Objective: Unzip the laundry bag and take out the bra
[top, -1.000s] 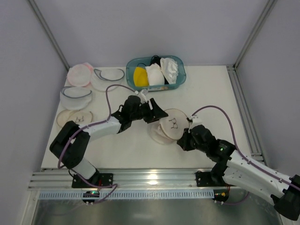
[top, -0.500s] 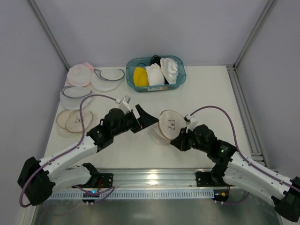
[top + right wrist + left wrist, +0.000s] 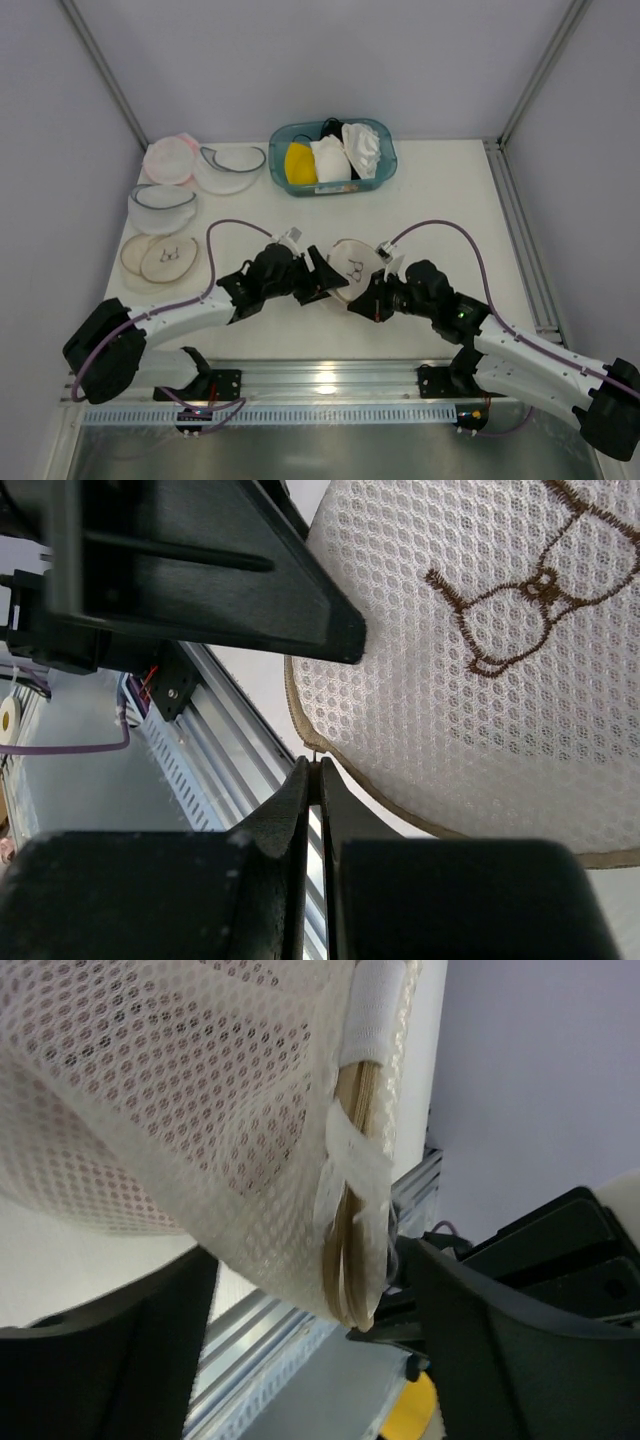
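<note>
There's the right gripper (image 3: 317,768) pinched shut on the tan rim of the laundry bag (image 3: 470,710) at its fingertips, probably to draw the zip, while the left gripper (image 3: 312,1260) straddles that rim, jaws apart, ready to brace.

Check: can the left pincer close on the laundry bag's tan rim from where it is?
Probably yes. The left pincer is open, and the tan rim of the laundry bag hangs between its fingers with nothing in the way. The right pincer is shut on the rim too.
</note>
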Available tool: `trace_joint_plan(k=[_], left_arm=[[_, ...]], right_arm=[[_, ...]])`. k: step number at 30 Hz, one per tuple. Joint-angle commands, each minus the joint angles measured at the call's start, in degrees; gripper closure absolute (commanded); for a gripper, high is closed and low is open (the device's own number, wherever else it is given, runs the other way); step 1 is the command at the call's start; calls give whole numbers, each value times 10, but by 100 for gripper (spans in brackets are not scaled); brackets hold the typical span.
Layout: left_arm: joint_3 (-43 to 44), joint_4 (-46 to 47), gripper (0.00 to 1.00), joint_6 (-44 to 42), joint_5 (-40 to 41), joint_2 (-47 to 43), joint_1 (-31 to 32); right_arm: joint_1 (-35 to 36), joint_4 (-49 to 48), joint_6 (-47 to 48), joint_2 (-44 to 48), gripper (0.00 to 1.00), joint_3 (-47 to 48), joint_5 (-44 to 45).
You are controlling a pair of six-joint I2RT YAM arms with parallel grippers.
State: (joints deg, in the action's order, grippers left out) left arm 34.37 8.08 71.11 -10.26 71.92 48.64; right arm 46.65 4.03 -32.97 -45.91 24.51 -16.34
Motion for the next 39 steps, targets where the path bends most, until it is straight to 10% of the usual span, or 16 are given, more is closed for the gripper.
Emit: trace_joint_plan(k=[1, 10, 20, 31, 39], left_arm=[[24, 70, 38, 7, -1, 24, 2], [25, 38, 100, -2, 45, 21, 2], [22, -29, 100, -28, 67, -22, -34], [49, -79, 100, -105, -11, -22, -61], [97, -66, 100, -171, -102, 41, -99]], right_arm=[[0, -36, 8, 1, 96, -1, -18], [0, 29, 25, -8, 96, 16, -8], [0, 158, 47, -52, 96, 38, 0], [-1, 273, -11, -102, 96, 111, 348], [-5, 243, 12, -163, 96, 139, 402]])
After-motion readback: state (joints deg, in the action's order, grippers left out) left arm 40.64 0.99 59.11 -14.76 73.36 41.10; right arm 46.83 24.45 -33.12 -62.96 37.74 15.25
